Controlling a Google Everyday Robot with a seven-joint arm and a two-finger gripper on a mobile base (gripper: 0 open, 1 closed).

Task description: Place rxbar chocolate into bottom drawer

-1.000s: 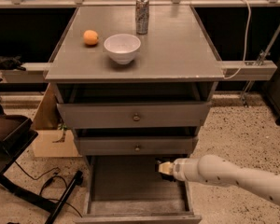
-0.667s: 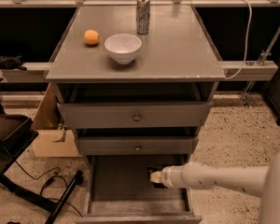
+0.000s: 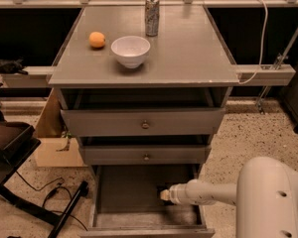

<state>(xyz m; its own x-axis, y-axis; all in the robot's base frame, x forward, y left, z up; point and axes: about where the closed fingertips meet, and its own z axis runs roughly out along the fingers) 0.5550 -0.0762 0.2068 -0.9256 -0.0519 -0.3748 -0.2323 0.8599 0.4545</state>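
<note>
Here, tool (image 3: pixel 164 195) in bottom drawer (image 3: pixel 124 195), rxbar chocolate (image 3: pixel 162 187) at tip

No legible text anywhere — gripper (image 3: pixel 164 195) inside bottom drawer (image 3: pixel 124 195)

Tool (image 3: pixel 164 195) low, on outstretched arm (image 3: pixel 213 193)

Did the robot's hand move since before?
Yes. The gripper has slid left and lower inside the bottom drawer, ending closer to the spot under the middle drawer's knob.
</note>
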